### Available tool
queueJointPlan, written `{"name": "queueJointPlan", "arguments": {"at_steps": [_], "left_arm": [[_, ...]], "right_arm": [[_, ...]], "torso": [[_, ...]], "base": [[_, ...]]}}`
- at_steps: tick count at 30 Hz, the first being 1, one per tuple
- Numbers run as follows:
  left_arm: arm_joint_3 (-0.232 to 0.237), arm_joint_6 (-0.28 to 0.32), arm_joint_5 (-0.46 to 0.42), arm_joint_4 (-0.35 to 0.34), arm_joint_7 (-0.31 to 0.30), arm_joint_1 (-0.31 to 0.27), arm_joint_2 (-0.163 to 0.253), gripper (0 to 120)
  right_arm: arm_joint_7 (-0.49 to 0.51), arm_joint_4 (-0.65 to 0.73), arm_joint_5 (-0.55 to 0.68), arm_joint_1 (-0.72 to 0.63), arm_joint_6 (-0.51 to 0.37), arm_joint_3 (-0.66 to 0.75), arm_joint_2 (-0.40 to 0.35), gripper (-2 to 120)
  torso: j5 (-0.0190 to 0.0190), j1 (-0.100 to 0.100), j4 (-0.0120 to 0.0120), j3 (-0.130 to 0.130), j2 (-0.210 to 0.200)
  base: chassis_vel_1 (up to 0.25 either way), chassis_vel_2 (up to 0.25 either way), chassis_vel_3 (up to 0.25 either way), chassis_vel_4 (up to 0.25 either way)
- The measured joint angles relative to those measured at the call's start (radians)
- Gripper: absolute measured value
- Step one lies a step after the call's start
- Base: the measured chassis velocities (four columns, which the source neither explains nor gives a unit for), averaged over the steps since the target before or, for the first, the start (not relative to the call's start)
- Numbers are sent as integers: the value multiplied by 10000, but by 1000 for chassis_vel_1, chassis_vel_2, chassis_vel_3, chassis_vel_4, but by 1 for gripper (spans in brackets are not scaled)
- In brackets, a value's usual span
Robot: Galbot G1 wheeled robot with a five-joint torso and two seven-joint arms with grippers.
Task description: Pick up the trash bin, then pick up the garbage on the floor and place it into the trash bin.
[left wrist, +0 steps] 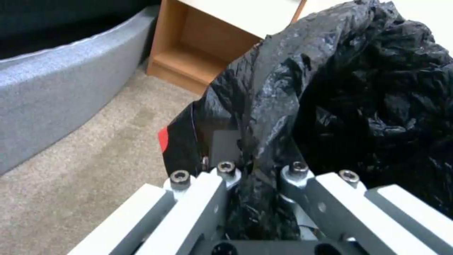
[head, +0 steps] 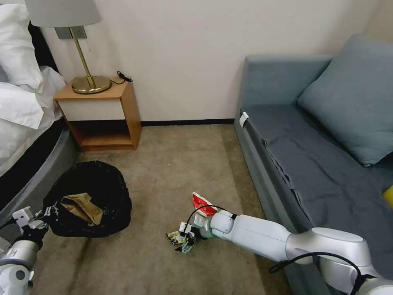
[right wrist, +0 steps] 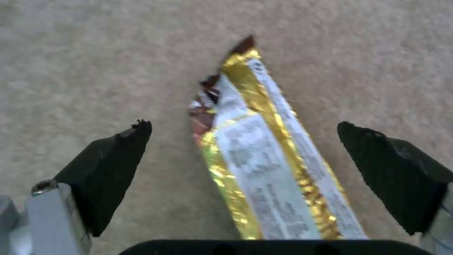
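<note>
Carpet [right wrist: 94, 53], right gripper [right wrist: 243, 156] open astride gold wrapper [right wrist: 264, 170], left gripper [left wrist: 257, 173] seemingly pinching bin liner [left wrist: 359, 88]

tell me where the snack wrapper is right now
The gold snack wrapper lies on the carpet between the open fingers of the right pincer, just in front of the red-white carton, near the sofa.

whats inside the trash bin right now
A crumpled brown paper bag lies inside the trash bin, on the black liner. Anything beneath the bag or deeper in the liner's folds is hidden.
</note>
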Motion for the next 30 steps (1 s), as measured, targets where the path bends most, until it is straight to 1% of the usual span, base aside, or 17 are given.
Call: {"name": "queueJointPlan", "arguments": {"at_steps": [7, 15, 20, 26, 30], "left_arm": [[-6, -13, 20, 47, 10, -17, 3, 4], [72, -13, 85, 78, 10, -85, -46, 4], [88, -13, 95, 76, 2, -106, -57, 4], [103, -13, 116, 81, -1, -109, -64, 4], [109, -13, 124, 88, -2, -103, -63, 4]], "right_arm": [[-50, -574, -154, -8, 243, 182, 83, 100], [-85, 164, -89, -202, 134, 222, -356, 100], [-54, 250, -147, -331, 120, 305, -430, 100], [-27, -188, -356, -479, 221, 578, -219, 100], [-55, -940, -569, -464, 464, 780, 100, 100]], "torso": [[0, 0, 0, 0, 0], [2, 0, -1, 0, 0], [2, 0, -1, 0, 0], [2, 0, -1, 0, 0], [1, 0, 0, 0, 0]], "base": [[0, 0, 0, 0], [0, 0, 0, 0], [0, 0, 0, 0], [0, 0, 0, 0], [0, 0, 0, 0]]}}
